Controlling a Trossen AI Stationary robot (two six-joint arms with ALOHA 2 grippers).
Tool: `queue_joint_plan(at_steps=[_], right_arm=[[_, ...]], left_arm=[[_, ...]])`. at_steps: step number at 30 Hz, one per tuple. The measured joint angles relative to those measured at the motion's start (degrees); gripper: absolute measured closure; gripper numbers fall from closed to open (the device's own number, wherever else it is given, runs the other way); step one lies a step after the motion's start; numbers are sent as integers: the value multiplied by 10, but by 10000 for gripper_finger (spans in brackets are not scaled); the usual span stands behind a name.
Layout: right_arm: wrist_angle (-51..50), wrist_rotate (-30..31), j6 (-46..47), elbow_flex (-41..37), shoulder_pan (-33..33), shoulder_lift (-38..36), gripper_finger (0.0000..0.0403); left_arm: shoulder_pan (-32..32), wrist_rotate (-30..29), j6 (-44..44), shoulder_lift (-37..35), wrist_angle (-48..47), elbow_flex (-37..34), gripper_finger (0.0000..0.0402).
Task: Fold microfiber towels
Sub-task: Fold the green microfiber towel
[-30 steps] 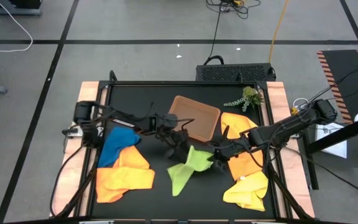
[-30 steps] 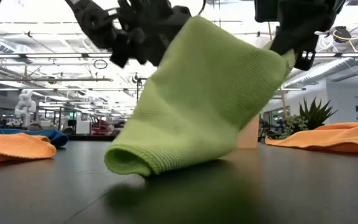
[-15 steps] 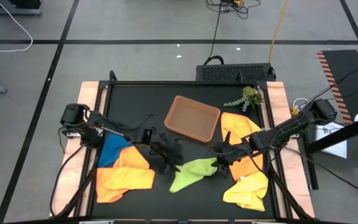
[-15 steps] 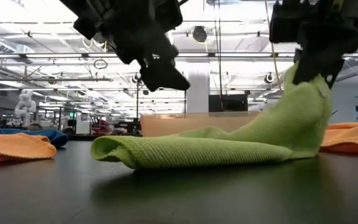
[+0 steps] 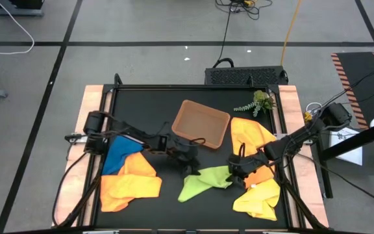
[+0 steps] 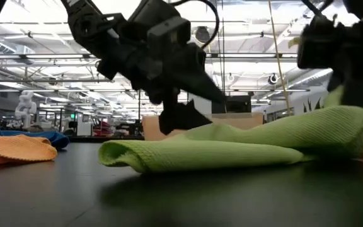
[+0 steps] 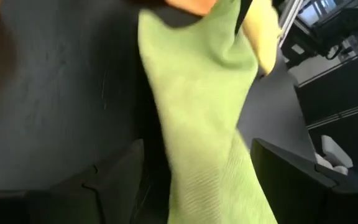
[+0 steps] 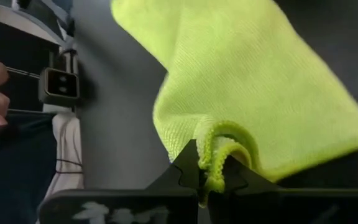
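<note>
A lime green towel point(image 5: 203, 181) lies in a long flat fold on the black table point(image 5: 141, 104), near its front middle. My right gripper point(image 5: 237, 174) is shut on the towel's right end. My left gripper point(image 5: 188, 160) is open, low at the towel's far left side; in the left wrist view the towel point(image 7: 197, 124) runs between its two fingers point(image 7: 114, 180), and I cannot tell whether they touch it. In the low view the towel point(image 6: 232, 151) rests on the table, with its right end raised a little at my right gripper point(image 6: 358, 104). My right gripper pinches the towel's hemmed edge point(image 8: 215, 155) at its right end between its two fingers. The edge is bunched into a small fold there. This end is raised a little, and the rest of the towel point(image 8: 247, 81) lies slack on the table.
A brown tray point(image 5: 201, 123) sits behind the towel, with a plant sprig point(image 5: 258, 103) at the far right. A blue towel point(image 5: 119, 153) and an orange towel point(image 5: 132, 185) lie at the left. An orange towel point(image 5: 249, 136) and a yellow one point(image 5: 258, 198) lie at the right.
The green towel, which hung lifted from both grippers, has come down and now lies flat and folded on the table. My left gripper has let go of it and dropped to its far side. My right gripper has sunk toward the near right, still holding its end.
</note>
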Motion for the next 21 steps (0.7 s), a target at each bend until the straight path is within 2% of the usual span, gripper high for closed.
queue_joint_plan(at_steps=[10, 14, 21], right_arm=[[0, 2, 20, -39, -5, 0, 394], [3, 5, 16, -41, 0, 0, 394], [65, 19, -26, -36, 1, 0, 393]], left_arm=[[-8, -10, 8, -11, 0, 0, 105], [-8, -44, -13, -6, 16, 0, 105], [-2, -57, -20, -5, 30, 0, 105]])
